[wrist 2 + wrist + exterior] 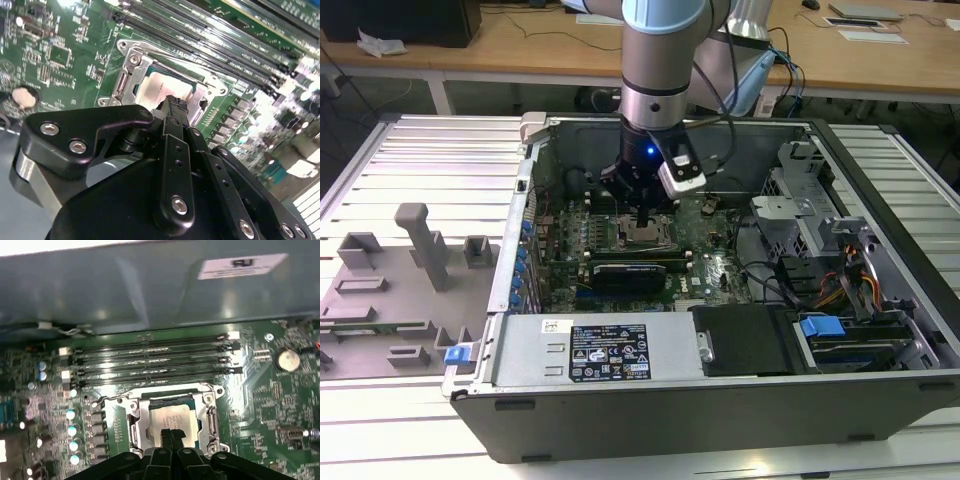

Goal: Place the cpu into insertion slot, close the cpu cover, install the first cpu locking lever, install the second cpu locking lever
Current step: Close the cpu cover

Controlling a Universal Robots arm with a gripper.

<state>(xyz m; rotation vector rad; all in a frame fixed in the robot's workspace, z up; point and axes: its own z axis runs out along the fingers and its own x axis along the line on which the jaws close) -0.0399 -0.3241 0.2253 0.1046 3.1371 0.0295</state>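
- My tool (170,434) is clenched, tips together, gripping nothing, just over the cpu (172,417).
- The cpu lies flat inside the cpu cover (207,412), which appears lowered.
- Judged step: closing the cover. Any push belongs on the frame, not the chip.

My workbench: a ribbed metal table (420,160).
On it sit the open computer case (720,415) and, at the exterior view's left, a grey fixture tray (380,312).

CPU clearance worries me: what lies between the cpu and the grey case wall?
In the first wrist view, rows of long black memory slots run between the cpu and the case wall.
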